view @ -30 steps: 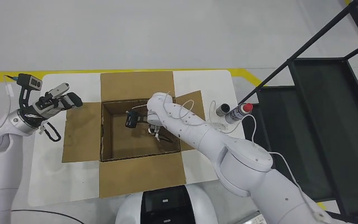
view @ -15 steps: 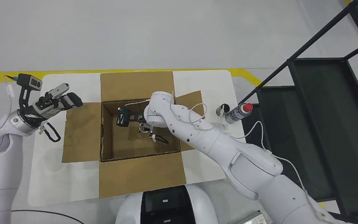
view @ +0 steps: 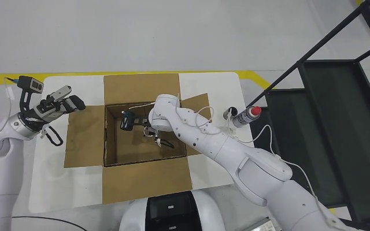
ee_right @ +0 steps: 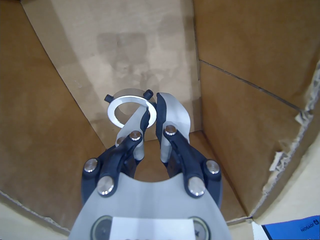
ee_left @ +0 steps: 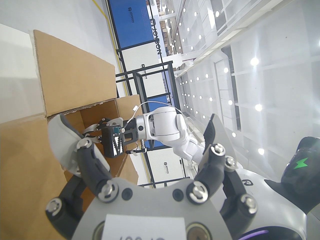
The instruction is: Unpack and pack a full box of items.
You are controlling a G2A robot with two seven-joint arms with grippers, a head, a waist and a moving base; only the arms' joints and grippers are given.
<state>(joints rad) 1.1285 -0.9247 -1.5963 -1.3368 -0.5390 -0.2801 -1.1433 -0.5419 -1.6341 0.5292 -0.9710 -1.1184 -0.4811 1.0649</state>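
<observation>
An open cardboard box (view: pixel 115 157) stands in the middle of the white table (view: pixel 211 86), its flaps spread flat. My right gripper (ee_right: pixel 151 112) hangs inside the box, shut on a silver metal ring (ee_right: pixel 117 108) with two black screws on its rim, held above the bare box floor (ee_right: pixel 120 43). From above, that right gripper (view: pixel 159 138) sits near the box's middle. My left gripper (view: pixel 70 103) is held open over the left flap, nothing between its fingers (ee_left: pixel 62 136). The left wrist view shows the right arm's wrist (ee_left: pixel 160 126) at the box (ee_left: pixel 75 76).
A spray can with a red cap (view: pixel 245 115) and a small dark-topped container (view: pixel 230 112) stand on the table right of the box. A dark metal rack (view: pixel 324 127) stands past the table's right edge. Yellow floor tape (view: pixel 254 74) runs behind the table.
One second ago the right arm's wrist sat farther right in the box; it then shifted left and has held still for the last half second. The left arm has not moved.
</observation>
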